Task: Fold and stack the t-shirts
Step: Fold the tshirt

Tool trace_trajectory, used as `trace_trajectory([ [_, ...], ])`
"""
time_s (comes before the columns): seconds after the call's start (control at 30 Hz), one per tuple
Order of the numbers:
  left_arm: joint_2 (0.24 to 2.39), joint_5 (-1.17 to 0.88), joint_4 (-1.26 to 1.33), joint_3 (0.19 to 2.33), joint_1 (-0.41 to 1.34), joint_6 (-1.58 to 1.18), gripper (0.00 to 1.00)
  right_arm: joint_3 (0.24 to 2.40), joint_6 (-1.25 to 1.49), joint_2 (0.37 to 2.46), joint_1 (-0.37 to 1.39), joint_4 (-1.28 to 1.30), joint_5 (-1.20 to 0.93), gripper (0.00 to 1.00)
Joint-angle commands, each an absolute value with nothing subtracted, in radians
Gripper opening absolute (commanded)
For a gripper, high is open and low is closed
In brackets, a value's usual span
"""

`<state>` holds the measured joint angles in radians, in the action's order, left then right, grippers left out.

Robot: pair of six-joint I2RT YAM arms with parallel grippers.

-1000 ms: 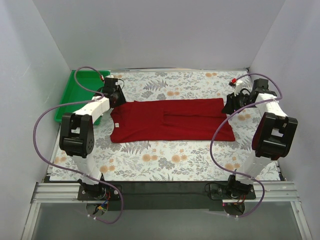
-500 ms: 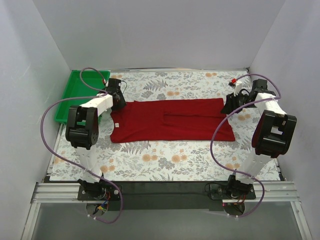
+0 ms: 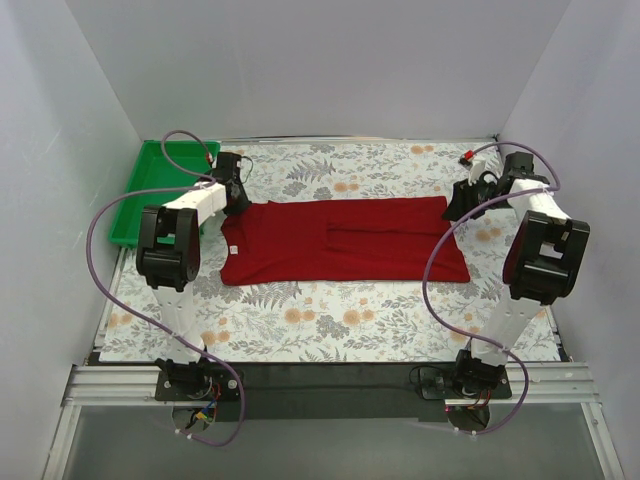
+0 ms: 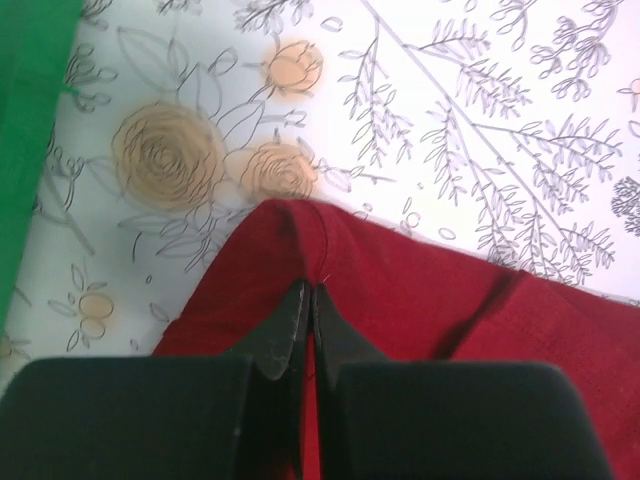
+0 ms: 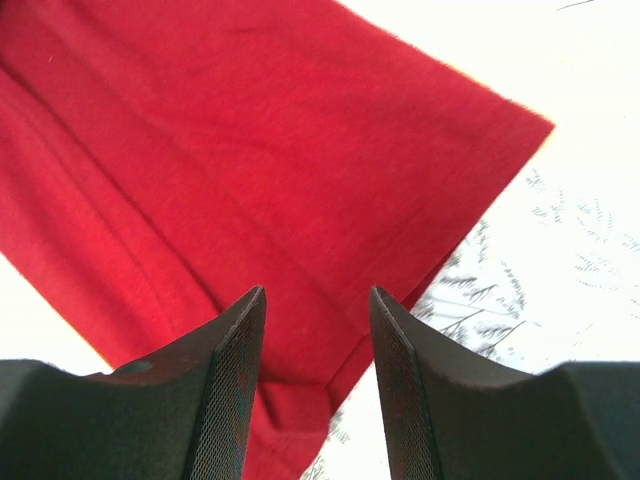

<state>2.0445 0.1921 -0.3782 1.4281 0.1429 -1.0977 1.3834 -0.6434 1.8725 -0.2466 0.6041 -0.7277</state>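
Dark red t-shirt [image 3: 340, 240] lies flat, lengthwise across mid table [image 3: 330, 325]. L gripper [image 4: 306, 295] is pinched tight on shirt's far-left corner, cloth peaked up at the tips. R gripper [image 5: 315, 300] is at shirt's far-right corner, jaws partway apart above the hem. Green tray [image 3: 130, 215] sits at table's far-left corner, w/ only its green floor showing.

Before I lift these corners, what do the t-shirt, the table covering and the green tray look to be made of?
The t-shirt: soft cloth, matte dark red; fine fabric grain, stitched hem and creases show. The table covering: smooth floral-printed sheet, cloth or vinyl, cannot tell. The green tray: probably moulded plastic; uniform colour, raised rim.
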Motion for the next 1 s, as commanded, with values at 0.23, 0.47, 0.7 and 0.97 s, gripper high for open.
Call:
trace_trajectory([
  [0.23, 2.086, 0.115, -0.331, 1.526, 0.106, -1.101, 0.0, 1.563, -0.407, 2.055, -0.245, 0.523, -0.732, 0.46],
  [0.47, 2.092, 0.086, -0.322, 1.531, 0.091, -1.095, 0.0, 1.629, -0.292, 2.152, -0.245, 0.459, -0.663, 0.46],
  [0.7, 2.106, 0.045, -0.293, 1.554, 0.072, -1.078, 0.0, 1.69, -0.192, 2.226, -0.235, 0.423, -0.673, 0.44],
  [0.97, 2.183, -0.029, -0.282, 1.631, 0.067, -1.077, 0.0, 1.709, -0.172, 2.264, -0.222, 0.42, -0.672, 0.07],
])
